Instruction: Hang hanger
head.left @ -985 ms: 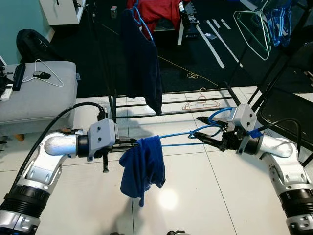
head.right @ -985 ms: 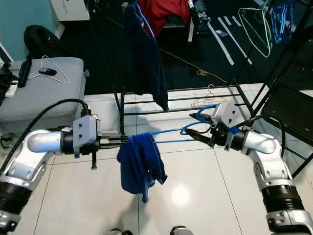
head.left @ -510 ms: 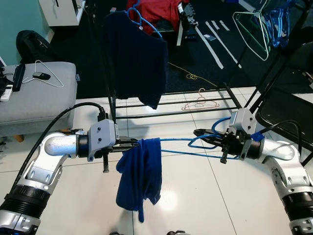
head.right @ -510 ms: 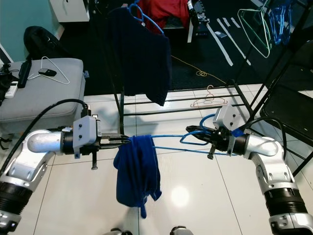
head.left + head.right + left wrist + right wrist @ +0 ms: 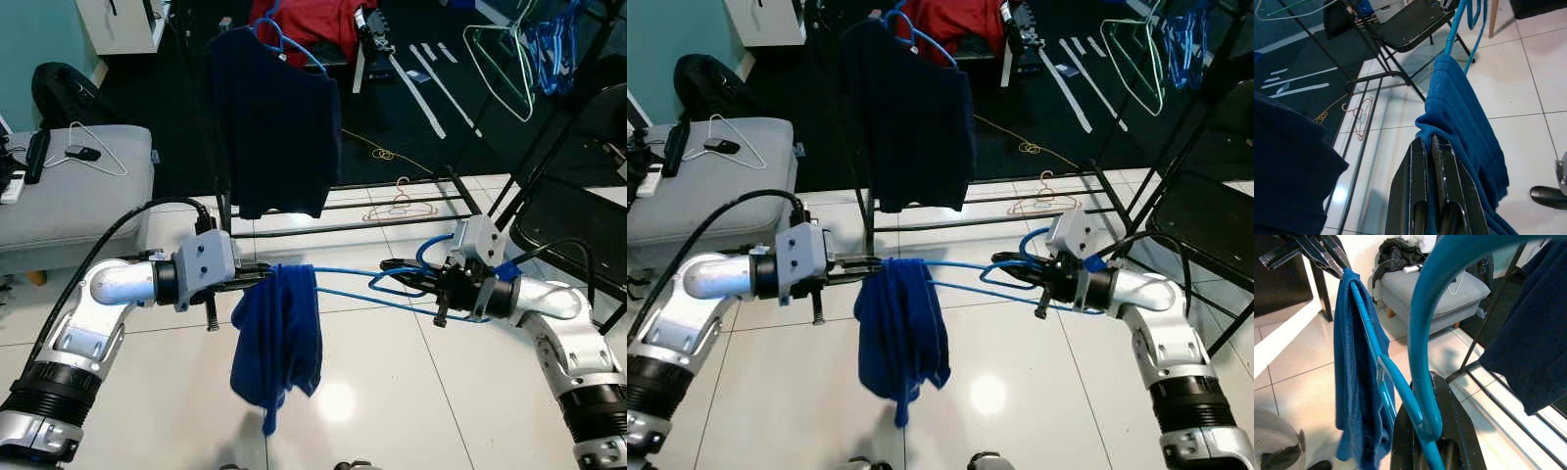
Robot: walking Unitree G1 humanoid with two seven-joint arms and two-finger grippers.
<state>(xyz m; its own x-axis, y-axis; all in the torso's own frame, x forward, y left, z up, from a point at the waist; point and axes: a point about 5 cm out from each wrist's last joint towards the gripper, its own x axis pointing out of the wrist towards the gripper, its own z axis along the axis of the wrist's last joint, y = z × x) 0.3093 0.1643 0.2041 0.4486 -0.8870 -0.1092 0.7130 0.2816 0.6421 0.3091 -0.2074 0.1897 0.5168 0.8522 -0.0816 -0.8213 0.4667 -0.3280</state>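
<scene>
A: Left eye view. The blue hanger (image 5: 362, 286) is being held level between the two arms, above the white tiled floor (image 5: 392, 392) and in front of the black clothes rack (image 5: 294, 227). The left claw (image 5: 257, 277) is pinching one end, where a blue cloth (image 5: 277, 343) is draping over the wire and hanging straight down. The right claw (image 5: 400, 278) is gripping the hook end.

B: And the rack?

A: A dark navy garment (image 5: 279, 127) is already hanging from it on its own blue hanger. A pink hanger (image 5: 397, 203) is lying on the floor past the rack's foot.

B: Right eye view?

A: Same scene; a grey ottoman (image 5: 705, 186) is sitting off to the robot's left with a white hanger (image 5: 725, 142) on it.

B: Left wrist view?

A: The fingers (image 5: 1422, 196) are pressing together on the cloth's fold at the hanger end.

B: Right wrist view?

A: The fingers (image 5: 1449, 416) are closing around the curved hook, hanger running away toward the cloth.

B: Step in hand?

A: Carrying, I judge; the hanging itself is not yet done. Next calls for lifting the hook toward the rack's top bar beside the navy garment, and the left claw letting go once the hook is catching.
</scene>
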